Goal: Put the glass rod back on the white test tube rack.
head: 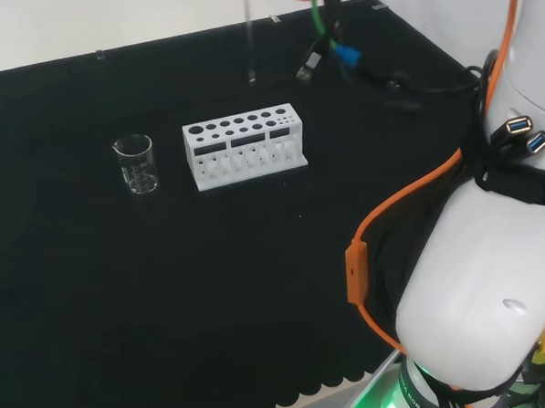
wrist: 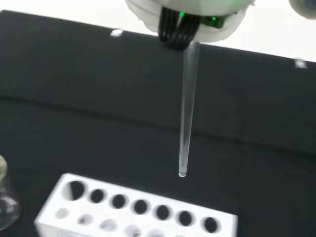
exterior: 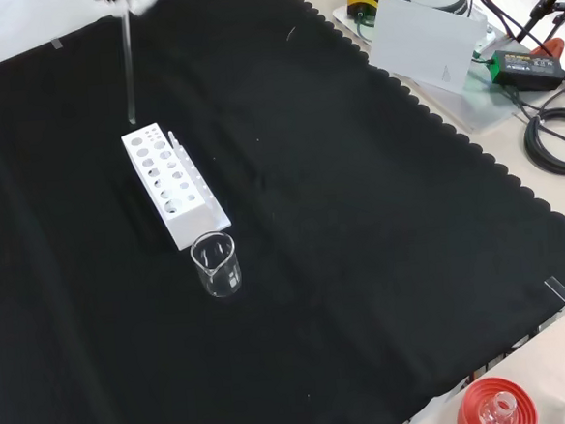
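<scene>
We see the hand [wrist: 190, 12] gripping the glass rod [wrist: 186, 108] by its top end; the rod hangs upright, tip above and apart from the white test tube rack [exterior: 169, 184]. A glass beaker [exterior: 216, 264] stands just beside the rack's end.

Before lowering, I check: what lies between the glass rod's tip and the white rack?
Nothing: bare air over black cloth between glass rod and test tube rack, in the wrist view.

A scalloped-edged black cloth [exterior: 383, 263] covered the pale beige bench top [exterior: 546, 242]; a white wall [head: 107, 21] rose behind its far edge.
</scene>
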